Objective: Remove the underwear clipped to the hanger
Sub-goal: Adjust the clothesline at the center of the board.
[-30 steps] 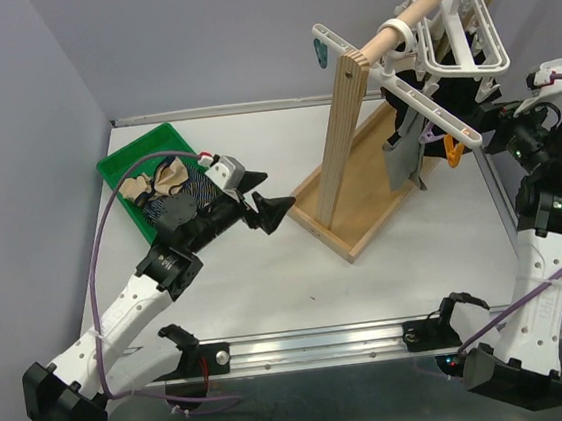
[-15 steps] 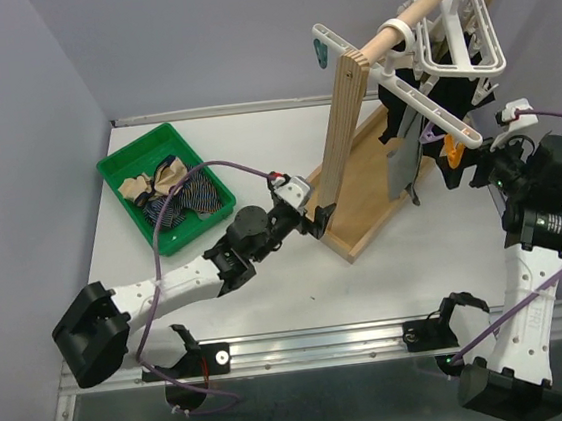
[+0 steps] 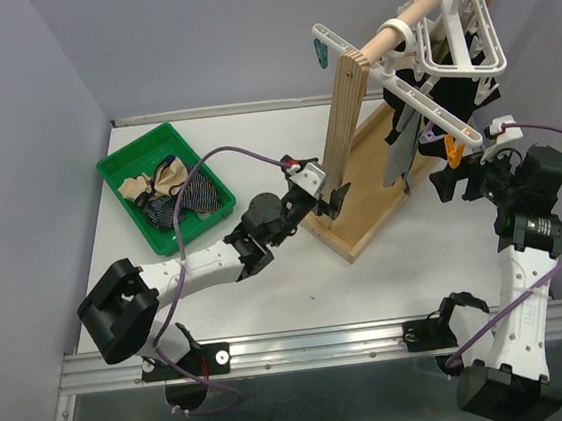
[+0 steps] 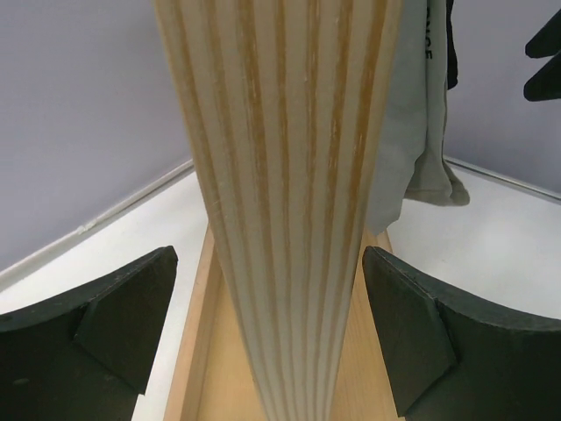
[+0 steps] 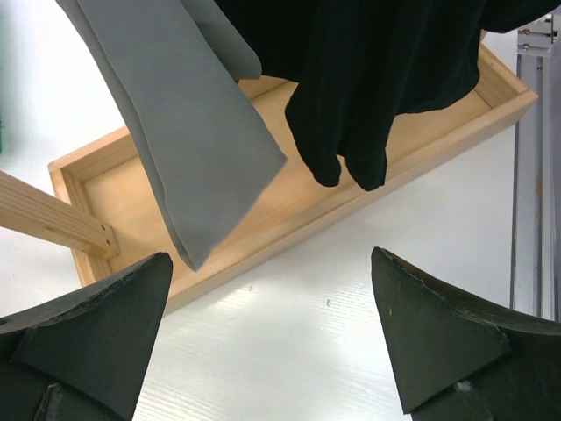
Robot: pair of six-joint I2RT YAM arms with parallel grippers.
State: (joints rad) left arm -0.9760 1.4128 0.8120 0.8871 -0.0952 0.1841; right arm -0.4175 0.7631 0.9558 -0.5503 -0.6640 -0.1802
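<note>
Two pcs of underwear hang clipped to the white clip hanger (image 3: 448, 50) on the dowel rod (image 3: 411, 16): a grey one (image 5: 188, 140) and a black one (image 5: 368, 70). Both dangle over the wooden base tray (image 5: 263, 219) of the rack, grey nearer the upright post (image 4: 280, 175). More garments lie in the green bin (image 3: 132, 148) at far L of the table (image 3: 271, 302), incl. a navy striped pc (image 3: 194, 191) and a tan one (image 3: 140, 185).

L gripper (image 3: 338, 199) is at the post. Its fingers (image 4: 118, 324) are spread wide, one on each side of the post w/ a gap on both sides, gripping nothing.

R gripper (image 3: 446, 181) sits just beside the rack on the R, near the hanging cloth. Its fingers (image 5: 88, 338) are also spread wide and hold nothing. In the R wrist view, grey and black pcs hang above and beyond the tips, apart from them.
</note>
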